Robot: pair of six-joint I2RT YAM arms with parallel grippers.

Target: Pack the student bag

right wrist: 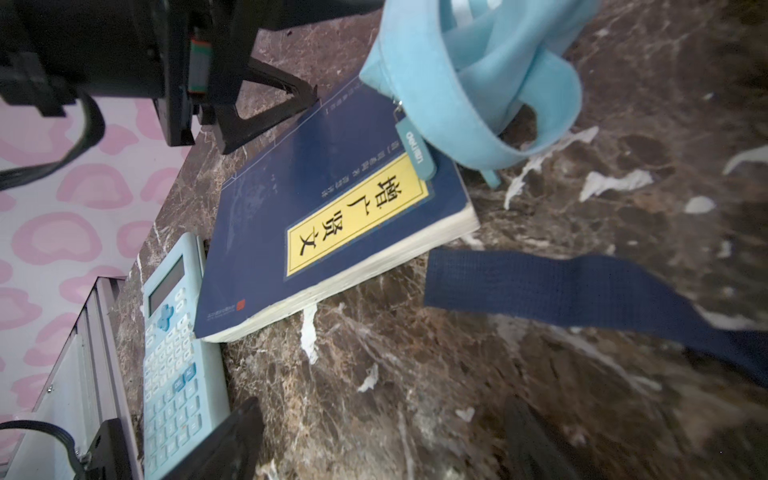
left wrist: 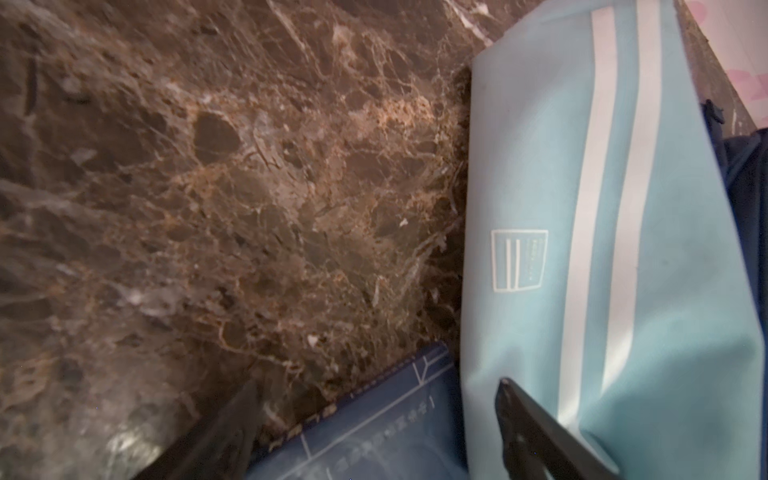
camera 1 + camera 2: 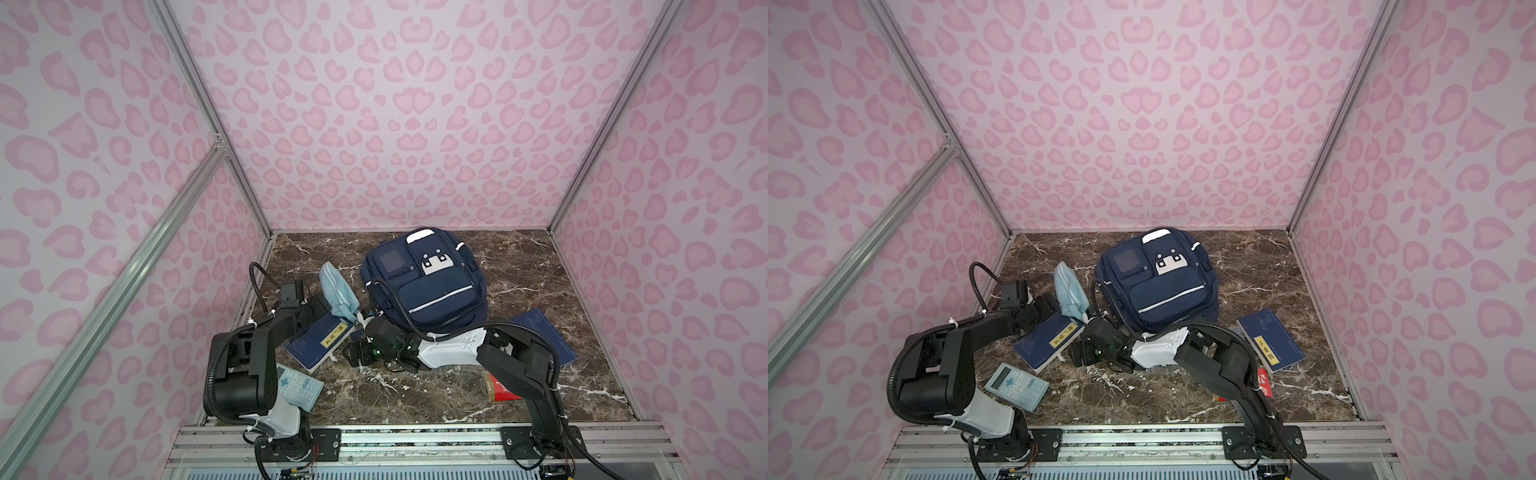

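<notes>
Closest to the robot, a light-blue calculator (image 3: 1016,386) lies on the brown marble desk (image 3: 415,399) by the left arm's base. A red box (image 3: 1265,384) peeks out from under the right arm.

A little farther in, the right gripper (image 1: 384,405) hangs low over bare desk, left of the middle. Its jaws are spread wide with nothing between them. A navy strap (image 1: 582,291) of the student bag stretches over the desk ahead of it.

Next comes a blue book (image 3: 320,343) with a yellow title label, lying flat with its near corner just beside the calculator. A second blue book (image 3: 1271,345) lies well apart from it on the right side, partly hidden by the right arm.

The left gripper (image 2: 378,384) is over the far corner of the first book, jaws wide and holding nothing. One of its fingers (image 2: 536,432) is over the pouch and the other is over the desk. The light-blue pouch (image 3: 337,293), marked with two white stripes, rests its near end on that book corner. In the right wrist view that end looks open.

Farthest back, the student bag (image 3: 424,282) lies flat in the middle of the desk's far half, front pockets facing up. The grey window pocket and white patch are at its far end. Its near end is hidden behind the right arm, and the pouch lies just beside its left side. Whether its main compartment is open I cannot tell
</notes>
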